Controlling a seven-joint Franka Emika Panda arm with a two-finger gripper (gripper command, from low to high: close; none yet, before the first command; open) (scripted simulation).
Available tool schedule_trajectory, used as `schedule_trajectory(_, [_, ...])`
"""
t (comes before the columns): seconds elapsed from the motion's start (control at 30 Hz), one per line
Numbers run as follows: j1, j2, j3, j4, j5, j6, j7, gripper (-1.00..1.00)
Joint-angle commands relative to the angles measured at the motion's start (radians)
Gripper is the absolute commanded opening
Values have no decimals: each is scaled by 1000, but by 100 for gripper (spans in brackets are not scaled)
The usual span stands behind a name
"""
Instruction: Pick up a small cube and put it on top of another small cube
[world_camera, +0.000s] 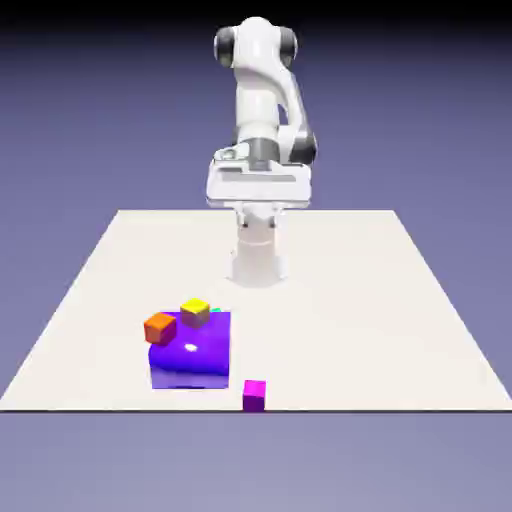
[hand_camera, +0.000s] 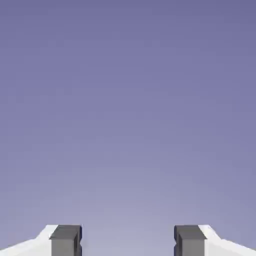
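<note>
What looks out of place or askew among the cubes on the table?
The orange cube looks odd: it sits tilted at the big purple-blue block's top left corner in the exterior view. The yellow cube beside it also looks turned.

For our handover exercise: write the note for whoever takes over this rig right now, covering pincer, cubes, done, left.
Pincer: open, empty, raised at the table's far side, seeing only backdrop.
Tiny magenta-pink cube: alone on the white table near its front edge.
Small orange cube and small yellow cube: on or against the big glossy purple-blue block.
Done: nothing.
Left: pick up the magenta cube and stack it.
</note>
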Motion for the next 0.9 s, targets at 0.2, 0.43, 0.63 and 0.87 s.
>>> schedule_trajectory(0.2, [-7, 254, 1, 220, 8, -234, 22, 0])
schedule_trajectory(0.43, [-15, 507, 1, 440, 16, -468, 44, 0])
schedule_trajectory(0.63, [-21, 725, 1, 628, 23, -669, 62, 0])
schedule_trajectory(0.87, [-29, 979, 2, 848, 31, -903, 84, 0])
